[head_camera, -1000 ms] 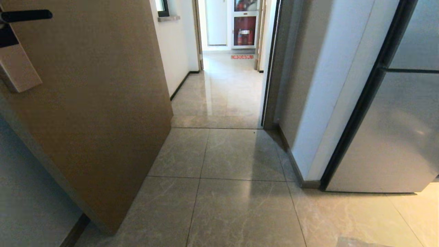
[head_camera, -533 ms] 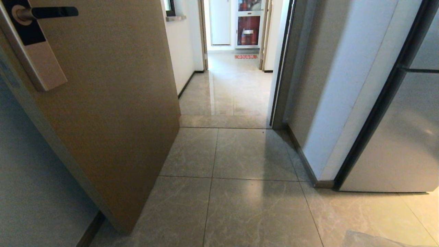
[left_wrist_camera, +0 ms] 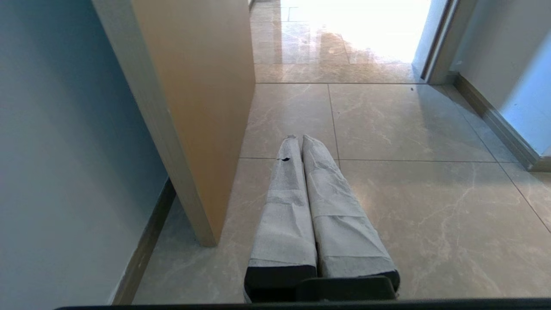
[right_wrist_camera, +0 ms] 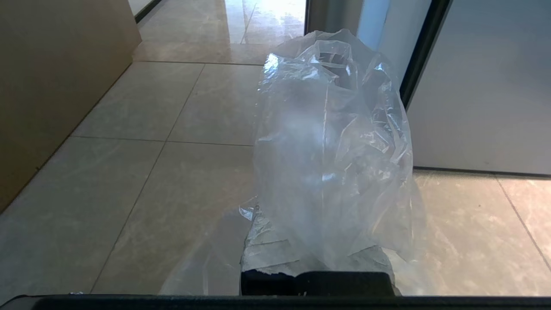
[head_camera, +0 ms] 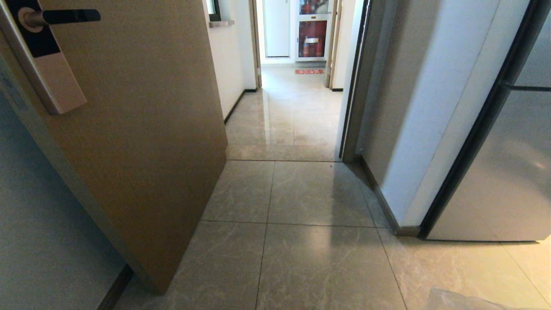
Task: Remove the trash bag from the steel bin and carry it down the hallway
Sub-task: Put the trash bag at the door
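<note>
The right gripper (right_wrist_camera: 316, 258) is clamped on the trash bag (right_wrist_camera: 331, 142), which drapes over its fingers. The left gripper (left_wrist_camera: 301, 140) is closed, empty. Risk: thin film may slip free or snag the open door (head_camera: 129, 129) entering the hallway (head_camera: 292, 107).

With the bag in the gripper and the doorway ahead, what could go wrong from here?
1. The open door juts into the path on the left; its edge leaves a narrow gap to the hallway, so the base might clip it.
2. The bag drapes loosely over the shut right gripper; thin plastic could slip out or snag the wall corner.
</note>
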Robot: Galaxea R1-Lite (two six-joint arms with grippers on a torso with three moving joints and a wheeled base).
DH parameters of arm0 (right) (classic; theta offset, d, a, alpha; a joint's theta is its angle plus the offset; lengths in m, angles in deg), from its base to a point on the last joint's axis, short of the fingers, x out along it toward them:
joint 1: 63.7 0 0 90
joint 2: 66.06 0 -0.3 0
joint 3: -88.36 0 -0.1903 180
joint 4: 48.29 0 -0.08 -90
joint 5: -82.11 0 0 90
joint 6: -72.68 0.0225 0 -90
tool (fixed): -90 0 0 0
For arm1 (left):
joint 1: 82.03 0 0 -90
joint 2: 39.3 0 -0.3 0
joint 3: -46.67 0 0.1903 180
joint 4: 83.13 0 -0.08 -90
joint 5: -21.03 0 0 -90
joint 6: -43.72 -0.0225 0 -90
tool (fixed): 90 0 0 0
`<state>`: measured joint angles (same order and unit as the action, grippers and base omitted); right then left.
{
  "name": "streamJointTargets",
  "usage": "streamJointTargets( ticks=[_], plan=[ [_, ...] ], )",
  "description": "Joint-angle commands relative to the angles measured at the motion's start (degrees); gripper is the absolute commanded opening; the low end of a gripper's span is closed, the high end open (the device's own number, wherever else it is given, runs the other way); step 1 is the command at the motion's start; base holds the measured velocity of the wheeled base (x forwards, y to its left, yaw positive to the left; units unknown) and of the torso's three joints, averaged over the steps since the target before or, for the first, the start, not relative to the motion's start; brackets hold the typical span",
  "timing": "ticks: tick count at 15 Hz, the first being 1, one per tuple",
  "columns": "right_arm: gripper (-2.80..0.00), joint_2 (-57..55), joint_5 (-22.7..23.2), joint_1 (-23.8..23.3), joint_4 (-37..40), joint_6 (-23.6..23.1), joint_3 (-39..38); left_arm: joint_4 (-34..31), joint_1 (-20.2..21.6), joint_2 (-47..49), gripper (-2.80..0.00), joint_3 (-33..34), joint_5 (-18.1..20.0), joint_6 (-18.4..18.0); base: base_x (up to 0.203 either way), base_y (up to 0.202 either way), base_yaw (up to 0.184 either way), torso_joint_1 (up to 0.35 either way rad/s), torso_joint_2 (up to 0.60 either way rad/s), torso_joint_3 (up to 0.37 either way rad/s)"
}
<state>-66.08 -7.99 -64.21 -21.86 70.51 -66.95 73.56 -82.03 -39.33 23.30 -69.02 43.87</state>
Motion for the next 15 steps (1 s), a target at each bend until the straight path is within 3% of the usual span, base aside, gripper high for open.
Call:
streamJointTargets(
  ticks=[1,12,15],
  plan=[
    [-2.8,-0.1,0.0,0.0,0.0,0.0,0.0,0.0,0.0,0.0,-2.8,0.0,0.0,0.0,0.0,0.0,0.0,0.0,0.0,0.0],
    [-2.8,-0.1,0.0,0.0,0.0,0.0,0.0,0.0,0.0,0.0,-2.8,0.0,0.0,0.0,0.0,0.0,0.0,0.0,0.0,0.0],
    [-2.8,0.0,0.0,0.0,0.0,0.0,0.0,0.0,0.0,0.0,-2.8,0.0,0.0,0.0,0.174,-0.053,0.008,0.002,0.0,0.004]
  ],
)
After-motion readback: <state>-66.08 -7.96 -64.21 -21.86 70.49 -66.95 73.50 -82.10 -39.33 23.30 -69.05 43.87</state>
